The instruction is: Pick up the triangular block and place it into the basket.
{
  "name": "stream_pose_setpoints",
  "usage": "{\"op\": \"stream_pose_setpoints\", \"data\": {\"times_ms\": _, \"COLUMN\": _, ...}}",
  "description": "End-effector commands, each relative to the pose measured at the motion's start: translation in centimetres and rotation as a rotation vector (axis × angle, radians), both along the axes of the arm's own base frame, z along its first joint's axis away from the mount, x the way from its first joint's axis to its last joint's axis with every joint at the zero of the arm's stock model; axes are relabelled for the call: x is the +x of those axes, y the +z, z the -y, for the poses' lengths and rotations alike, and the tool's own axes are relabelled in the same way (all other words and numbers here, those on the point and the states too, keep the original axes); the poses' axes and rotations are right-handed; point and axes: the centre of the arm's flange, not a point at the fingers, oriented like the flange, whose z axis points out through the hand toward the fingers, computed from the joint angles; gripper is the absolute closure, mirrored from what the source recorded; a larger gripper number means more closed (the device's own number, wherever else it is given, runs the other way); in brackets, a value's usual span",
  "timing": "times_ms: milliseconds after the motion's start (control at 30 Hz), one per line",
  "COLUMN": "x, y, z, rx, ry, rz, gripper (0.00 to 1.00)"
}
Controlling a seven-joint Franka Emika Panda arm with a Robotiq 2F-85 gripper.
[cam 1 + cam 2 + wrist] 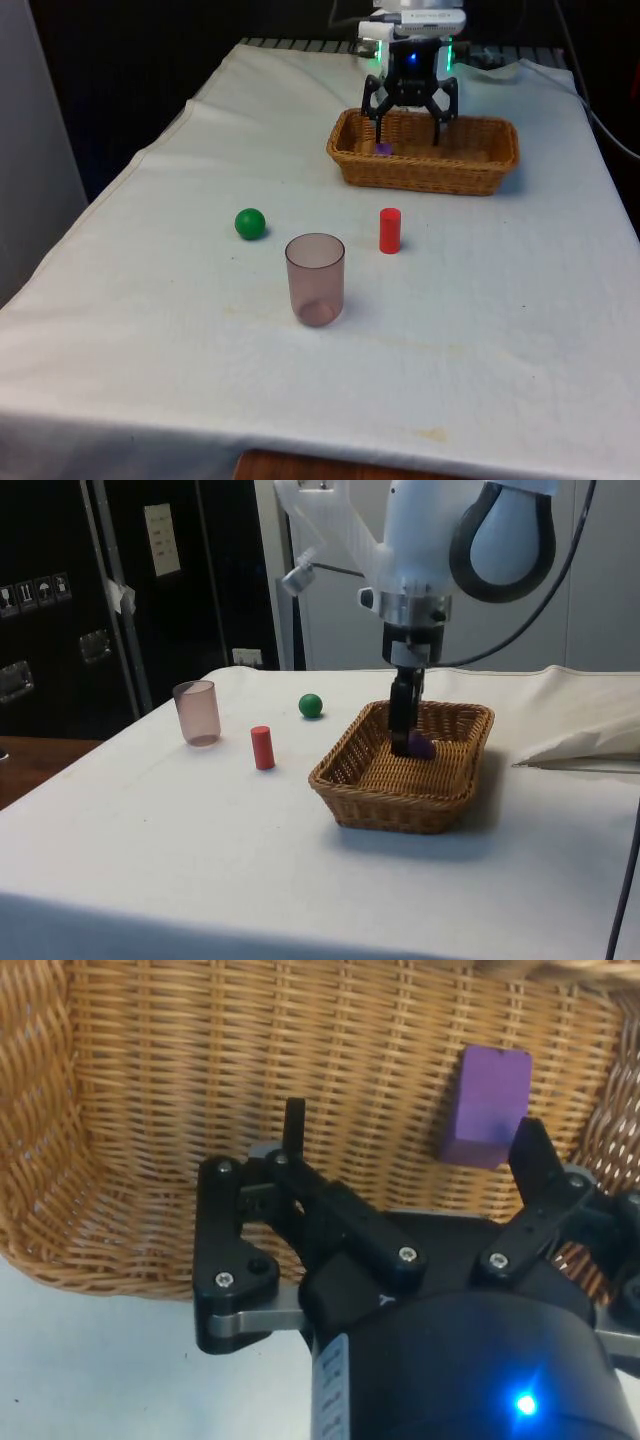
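A small purple block (384, 149) lies on the floor of the wicker basket (420, 180), near the end towards the front view's left. My gripper (408, 142) hangs low inside the basket, open, with the block loose between its fingers. In the wrist view the block (487, 1105) rests on the weave just inside one fingertip (530, 1150), within the gap; the other finger (293, 1125) stands apart over bare basket floor (150, 1110). From the side, the gripper (402, 742) reaches below the basket rim (400, 810), with the block (421, 746) right beside it.
A green ball (250, 223), a red cylinder (390, 230) and a translucent brownish cup (315, 279) stand on the white cloth in front of the basket. The cloth's edge drops off at the front view's left.
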Motion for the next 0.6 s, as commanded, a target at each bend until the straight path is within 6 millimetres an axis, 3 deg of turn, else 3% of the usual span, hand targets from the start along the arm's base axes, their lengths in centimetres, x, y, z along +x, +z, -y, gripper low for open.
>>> {"op": "stream_pose_setpoints", "data": {"times_ms": 0, "x": 0.0, "y": 0.5, "z": -0.1, "rx": 0.003, "ry": -0.005, "rz": -0.003, "gripper": 0.00}}
{"op": "stream_pose_setpoints", "data": {"times_ms": 333, "x": 0.2, "y": 2.9, "z": -1.1, "rx": 0.020, "ry": 0.000, "rz": 0.007, "gripper": 0.00}}
{"op": "stream_pose_setpoints", "data": {"times_ms": 567, "x": 1.1, "y": 6.2, "z": -1.3, "rx": 0.025, "ry": -0.005, "rz": 0.010, "gripper": 0.00}}
